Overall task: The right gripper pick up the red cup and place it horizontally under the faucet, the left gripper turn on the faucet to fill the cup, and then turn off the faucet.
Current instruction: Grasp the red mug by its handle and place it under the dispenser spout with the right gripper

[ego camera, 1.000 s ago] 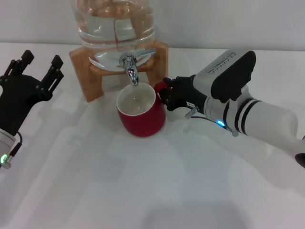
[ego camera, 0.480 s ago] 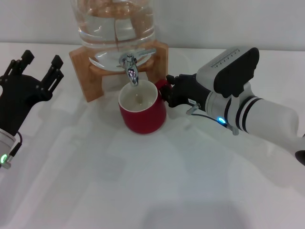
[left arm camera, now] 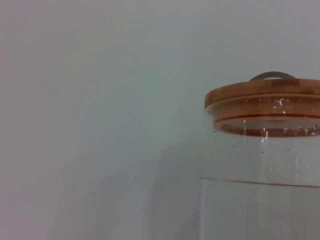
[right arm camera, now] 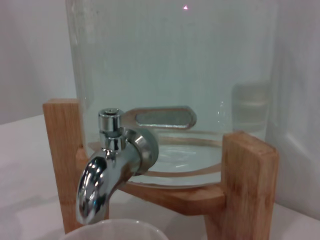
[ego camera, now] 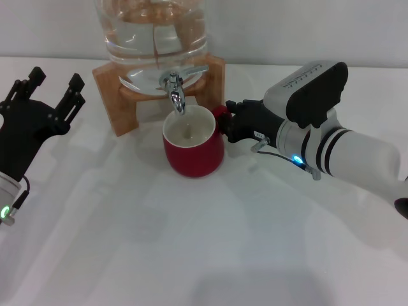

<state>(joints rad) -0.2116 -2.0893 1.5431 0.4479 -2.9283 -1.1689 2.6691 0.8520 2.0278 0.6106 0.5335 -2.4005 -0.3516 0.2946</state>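
Observation:
The red cup [ego camera: 193, 153] stands upright on the white table directly under the chrome faucet [ego camera: 174, 91]; its off-white inside faces up. My right gripper [ego camera: 224, 124] is shut on the cup's handle at its right side. In the right wrist view the faucet spout [right arm camera: 102, 180] hangs just above the cup's white rim [right arm camera: 116, 229]. My left gripper [ego camera: 50, 86] is open and empty at the far left, level with the wooden stand, apart from the faucet.
The clear glass water jar [ego camera: 153, 32] sits on a wooden stand [ego camera: 108, 83] at the back centre; its wooden lid [left arm camera: 265, 97] shows in the left wrist view. White table [ego camera: 191, 242] extends in front.
My right gripper has shifted the cup slightly right and back, so that it sits more squarely under the spout. The left arm has not moved.

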